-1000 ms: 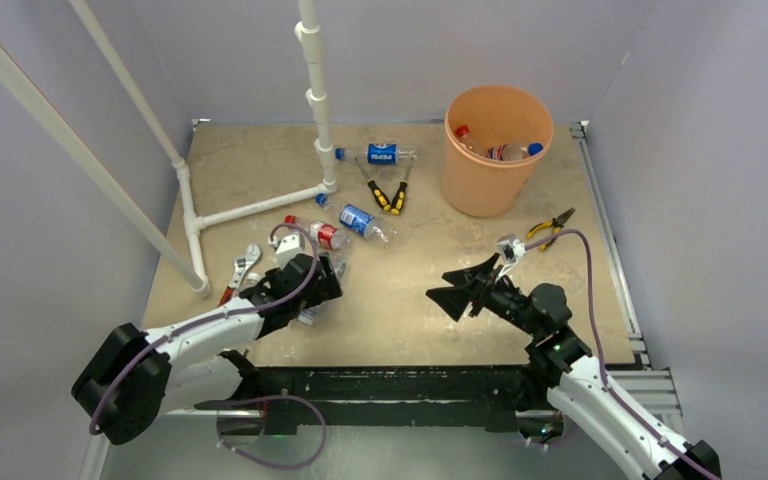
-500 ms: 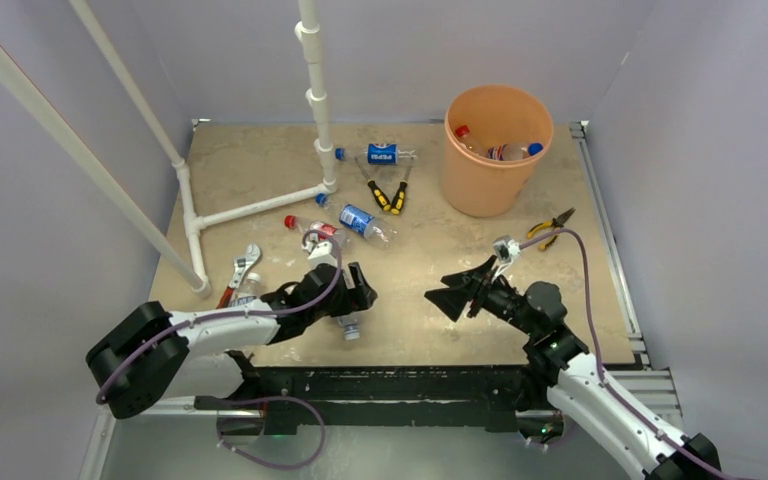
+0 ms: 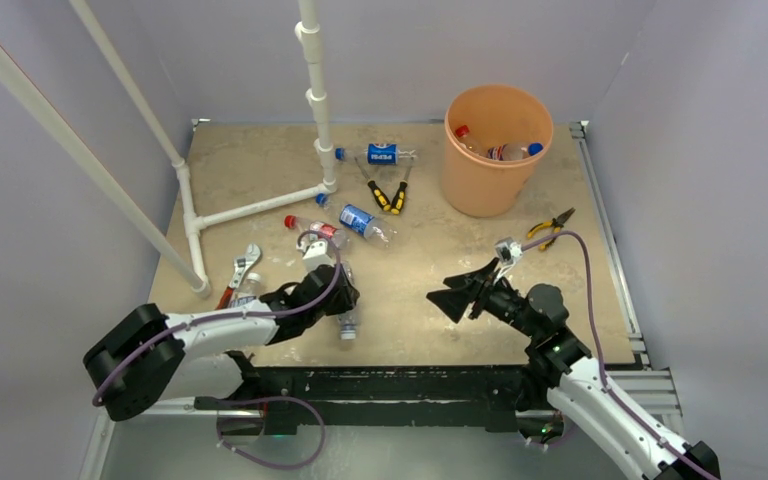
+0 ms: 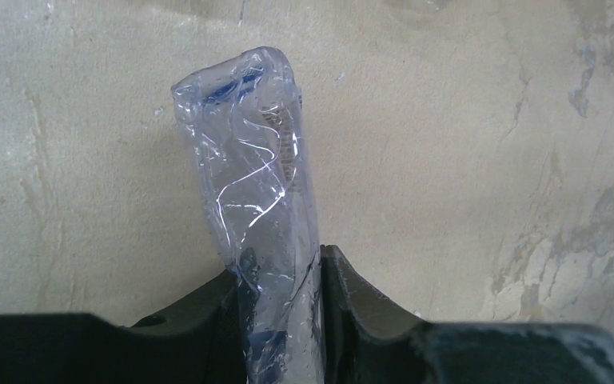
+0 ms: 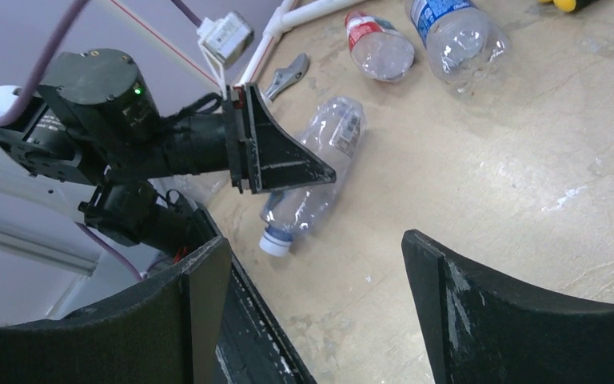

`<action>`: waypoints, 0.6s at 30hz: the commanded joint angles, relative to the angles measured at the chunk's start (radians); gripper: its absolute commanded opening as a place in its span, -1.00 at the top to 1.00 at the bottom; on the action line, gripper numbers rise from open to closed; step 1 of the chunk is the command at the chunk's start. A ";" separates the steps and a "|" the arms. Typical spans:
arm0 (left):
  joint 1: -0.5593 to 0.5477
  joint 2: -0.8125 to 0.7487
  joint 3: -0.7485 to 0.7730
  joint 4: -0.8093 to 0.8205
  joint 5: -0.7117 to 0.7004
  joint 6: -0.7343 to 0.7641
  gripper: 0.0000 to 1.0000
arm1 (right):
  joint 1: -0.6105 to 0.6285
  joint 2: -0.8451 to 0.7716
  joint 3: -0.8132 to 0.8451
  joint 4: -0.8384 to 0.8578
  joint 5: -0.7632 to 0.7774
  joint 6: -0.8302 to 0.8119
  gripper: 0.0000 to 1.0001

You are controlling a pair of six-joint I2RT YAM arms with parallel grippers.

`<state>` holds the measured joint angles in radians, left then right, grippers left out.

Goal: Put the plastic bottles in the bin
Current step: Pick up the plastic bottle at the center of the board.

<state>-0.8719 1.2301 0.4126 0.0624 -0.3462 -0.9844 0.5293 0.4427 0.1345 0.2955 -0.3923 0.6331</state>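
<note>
Left gripper [image 4: 281,276]: pinching a clear crumpled bottle [image 4: 248,152], lower centre of frame.
Right gripper [image 5: 316,264]: jaws spread wide.
Orange bin [image 3: 480,188]: upper right, bottles [image 3: 506,152] inside.

Orange bin [image 3: 480,185], clear white-capped bottle [image 4: 252,160], yellow-and-black pliers [image 3: 388,195], mottled beige table [image 3: 430,262]

The table [image 3: 430,250] is lit evenly and brightly from overhead; only short, soft shadows are cast beside the bin [image 3: 480,185] and the bottle [image 4: 248,160]. The top view is rendered sharply. White glints are seen on the clear plastic in the left wrist view, where the left gripper [image 4: 281,264] is blurred at the bottom edge. The right gripper [image 5: 312,240] is likewise softened, while the surface beyond is shown in focus
</note>
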 commanded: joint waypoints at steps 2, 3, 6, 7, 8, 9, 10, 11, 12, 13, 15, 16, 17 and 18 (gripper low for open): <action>-0.001 -0.171 -0.067 0.103 -0.016 -0.018 0.59 | 0.005 -0.001 0.016 0.007 -0.039 0.006 -0.63; -0.001 -0.217 -0.086 0.141 -0.006 -0.023 0.61 | 0.005 0.000 0.025 0.013 -0.050 0.008 -0.63; -0.001 -0.341 -0.120 0.245 0.036 -0.038 0.63 | 0.006 0.005 0.045 0.038 -0.076 0.020 -0.64; -0.001 -0.371 -0.126 0.277 0.051 -0.045 0.64 | 0.007 0.007 0.049 0.052 -0.083 0.029 -0.64; -0.002 -0.396 -0.132 0.316 0.070 -0.054 0.65 | 0.008 0.008 0.051 0.069 -0.093 0.041 -0.64; -0.001 -0.417 -0.136 0.355 0.084 -0.066 0.65 | 0.009 0.008 0.049 0.089 -0.105 0.056 -0.64; -0.001 -0.435 -0.138 0.392 0.097 -0.077 0.65 | 0.009 0.008 0.045 0.123 -0.115 0.074 -0.64; -0.001 -0.450 -0.140 0.430 0.108 -0.087 0.66 | 0.010 0.004 0.039 0.150 -0.126 0.094 -0.64; -0.001 -0.462 -0.140 0.464 0.117 -0.093 0.66 | 0.011 -0.002 0.032 0.175 -0.136 0.112 -0.65; -0.002 -0.471 -0.138 0.504 0.126 -0.099 0.67 | 0.010 -0.008 0.023 0.202 -0.145 0.129 -0.65; -0.002 -0.484 -0.138 0.579 0.134 -0.112 0.68 | 0.010 -0.026 0.007 0.241 -0.158 0.161 -0.66; -0.002 -0.488 -0.139 0.619 0.134 -0.119 0.68 | 0.011 -0.034 0.001 0.258 -0.163 0.172 -0.66; -0.002 -0.488 -0.139 0.659 0.133 -0.129 0.69 | 0.012 -0.040 -0.003 0.266 -0.164 0.181 -0.66; -0.002 -0.486 -0.140 0.698 0.132 -0.138 0.70 | 0.012 -0.047 -0.005 0.269 -0.164 0.186 -0.66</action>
<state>-0.8719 0.7555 0.2794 0.5133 -0.2455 -1.0691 0.5350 0.4267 0.1356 0.4419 -0.5133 0.7517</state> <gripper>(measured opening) 0.304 0.828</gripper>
